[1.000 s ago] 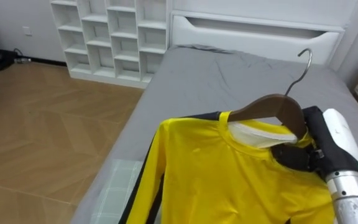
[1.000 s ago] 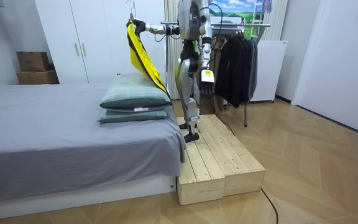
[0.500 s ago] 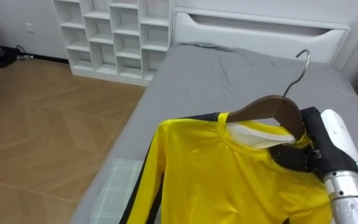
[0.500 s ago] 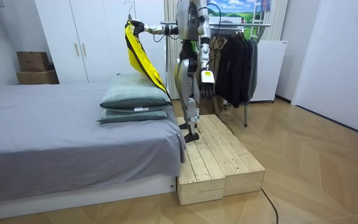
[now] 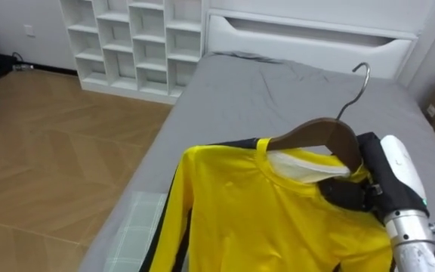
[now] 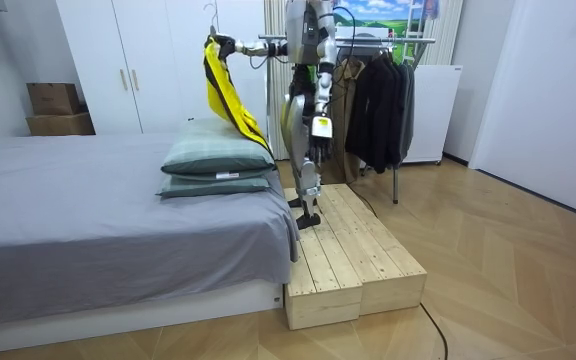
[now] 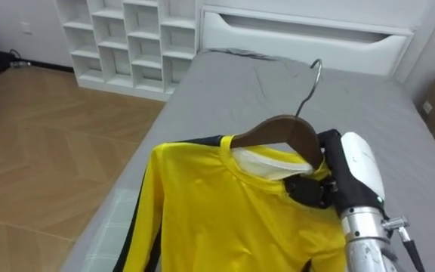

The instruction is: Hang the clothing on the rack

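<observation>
Left robot hand (image 6: 318,127) — swung in closer to the legs than a second before, hanging at the robot's side; fully open. Right robot hand (image 5: 344,193) — clenched on one end of the wooden hanger (image 5: 316,131), held out over the bed (image 5: 255,91). Yellow shirt (image 5: 263,219) hung on that hanger. The robot stood on a wooden platform (image 6: 353,250) beside the bed.

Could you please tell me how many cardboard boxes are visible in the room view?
2, stacked by the white wardrobe beyond the bed: the upper box rests on the lower box. Others may be hidden behind the bed.
</observation>
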### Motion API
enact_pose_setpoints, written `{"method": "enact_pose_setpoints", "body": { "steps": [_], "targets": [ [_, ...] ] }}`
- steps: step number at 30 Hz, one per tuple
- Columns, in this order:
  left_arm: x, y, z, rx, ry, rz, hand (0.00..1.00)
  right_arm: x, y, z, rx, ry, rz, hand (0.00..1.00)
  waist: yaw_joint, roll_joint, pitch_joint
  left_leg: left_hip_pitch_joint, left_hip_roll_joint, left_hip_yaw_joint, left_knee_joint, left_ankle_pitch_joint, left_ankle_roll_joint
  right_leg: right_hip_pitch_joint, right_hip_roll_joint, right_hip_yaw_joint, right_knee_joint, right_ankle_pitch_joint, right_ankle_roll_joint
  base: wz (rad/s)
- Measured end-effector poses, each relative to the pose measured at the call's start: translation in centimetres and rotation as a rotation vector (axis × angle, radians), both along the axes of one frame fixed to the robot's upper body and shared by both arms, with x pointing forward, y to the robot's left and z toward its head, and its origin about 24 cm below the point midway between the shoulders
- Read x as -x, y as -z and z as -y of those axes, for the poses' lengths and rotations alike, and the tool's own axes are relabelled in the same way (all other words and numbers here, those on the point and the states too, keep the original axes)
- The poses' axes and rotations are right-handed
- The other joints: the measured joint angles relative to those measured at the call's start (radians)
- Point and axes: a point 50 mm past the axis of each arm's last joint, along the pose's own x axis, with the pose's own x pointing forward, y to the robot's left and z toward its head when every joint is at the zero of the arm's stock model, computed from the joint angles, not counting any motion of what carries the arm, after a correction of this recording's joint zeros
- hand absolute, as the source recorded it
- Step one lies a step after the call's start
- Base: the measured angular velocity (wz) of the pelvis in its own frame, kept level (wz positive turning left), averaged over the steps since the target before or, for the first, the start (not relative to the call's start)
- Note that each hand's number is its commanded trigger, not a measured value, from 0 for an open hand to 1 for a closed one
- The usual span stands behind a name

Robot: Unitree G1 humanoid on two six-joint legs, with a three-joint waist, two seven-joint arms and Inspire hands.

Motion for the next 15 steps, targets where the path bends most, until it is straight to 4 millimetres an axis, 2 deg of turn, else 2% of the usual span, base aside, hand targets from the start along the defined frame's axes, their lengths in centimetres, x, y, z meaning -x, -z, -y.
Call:
{"method": "enact_pose_setpoints", "body": {
  "steps": [3,5,7,8,9,10,11,12,13,14,15],
  "targets": [
    [-0.3,0.0,0.3,0.003,0.042,-0.002,0.00,0.4,0.5,0.0,-0.009,0.002,-0.023,1.00,-0.011,0.003,0.0028,-0.001,0.000,0.014,-0.002,-0.001,0.002,-0.015,-0.002,0.014,0.017,-0.002,0.002,-0.13],
    [-0.5,0.1,0.5,0.010,0.082,-0.009,0.00,0.9,1.5,0.1,-0.022,0.007,-0.060,1.00,-0.019,0.002,0.0071,0.000,0.003,0.036,-0.001,-0.004,0.005,-0.024,-0.001,0.034,0.020,-0.002,0.003,-0.25],
    [-0.6,0.1,0.7,0.012,0.097,-0.011,0.00,1.8,2.8,0.4,-0.029,0.021,-0.109,1.00,-0.019,-0.003,0.0062,0.001,0.014,0.067,0.001,-0.009,0.006,-0.045,0.003,0.065,0.033,-0.001,0.003,-0.50],
    [-0.6,0.2,0.7,0.013,0.101,-0.015,0.00,2.5,3.5,0.5,-0.038,0.030,-0.142,1.00,-0.020,-0.004,0.0067,0.002,0.028,0.109,0.003,-0.015,0.005,-0.064,0.006,0.084,0.040,0.001,0.002,-0.73],
    [-0.5,0.2,0.7,0.014,0.102,-0.020,0.00,2.8,3.9,0.5,-0.044,0.033,-0.157,1.00,-0.020,-0.005,0.0076,0.002,0.033,0.124,0.007,-0.019,0.004,-0.075,0.009,0.100,0.049,0.003,0.001,-0.93],
    [-0.3,0.3,0.8,0.016,0.107,-0.033,0.00,3.2,4.3,0.4,-0.062,0.036,-0.177,1.00,-0.021,-0.003,0.0116,0.002,0.046,0.164,0.020,-0.032,0.001,-0.092,0.018,0.123,0.056,0.006,-0.001,-1.15],
    [-0.2,0.4,0.8,0.019,0.102,-0.047,0.00,3.3,4.5,0.4,-0.071,0.032,-0.188,1.00,-0.021,0.001,0.0141,0.004,0.065,0.221,0.035,-0.048,-0.002,-0.121,0.026,0.123,0.077,0.011,-0.007,-1.29],
    [-0.1,0.4,0.8,0.020,0.099,-0.055,0.00,3.3,4.5,0.3,-0.073,0.030,-0.188,1.00,-0.014,0.003,0.0153,0.008,0.075,0.255,0.041,-0.054,-0.005,-0.136,0.030,0.108,0.087,0.015,-0.012,-1.66],
    [0.2,0.5,0.7,0.020,0.096,-0.072,0.00,3.1,4.4,-0.1,-0.075,0.017,-0.183,1.00,-0.004,0.008,0.0156,0.020,0.099,0.331,0.054,-0.069,-0.013,-0.162,0.027,0.038,0.101,0.027,-0.029,-1.86],
    [0.1,0.5,0.6,0.019,0.092,-0.082,0.00,2.8,4.3,-0.4,-0.078,0.005,-0.176,1.00,0.000,0.014,0.0181,0.030,0.123,0.400,0.069,-0.086,-0.021,-0.178,0.023,-0.057,0.104,0.040,-0.049,-1.89],
    [0.0,0.5,0.5,0.019,0.087,-0.082,0.00,2.8,4.3,-0.4,-0.078,0.004,-0.175,1.00,0.004,0.017,0.0207,0.041,0.134,0.440,0.069,-0.093,-0.025,-0.181,0.015,-0.116,0.104,0.047,-0.056,-1.82]
  ]
}}
